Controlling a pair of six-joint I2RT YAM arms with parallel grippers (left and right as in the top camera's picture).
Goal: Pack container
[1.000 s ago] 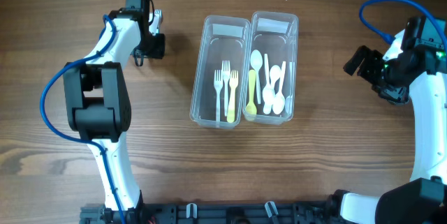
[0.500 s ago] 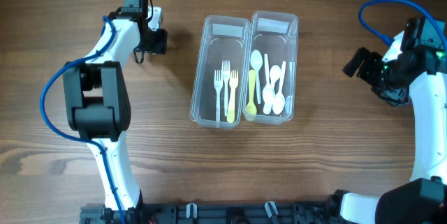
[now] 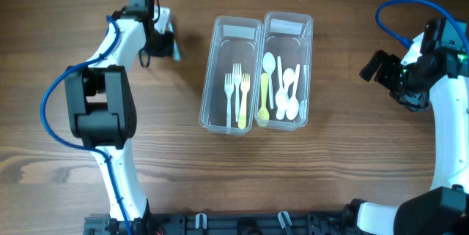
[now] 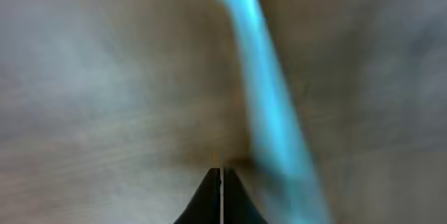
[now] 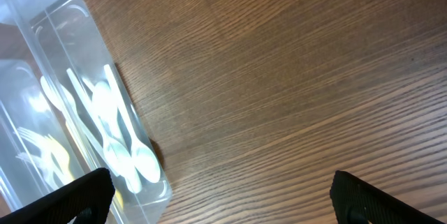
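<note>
Container (image 3: 220, 59) – left of it, left gripper (image 4: 220, 182) just pinched shut by newly exposed blue utensil (image 4: 269, 105); grasp unconfirmed, pick likely starting. Right gripper (image 3: 371, 65) spread, idle right of container.

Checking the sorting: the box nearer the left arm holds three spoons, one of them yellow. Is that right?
Not quite: they are forks, not spoons. The overhead view shows three forks, one of them yellow, lying in the box nearer the left arm.
</note>
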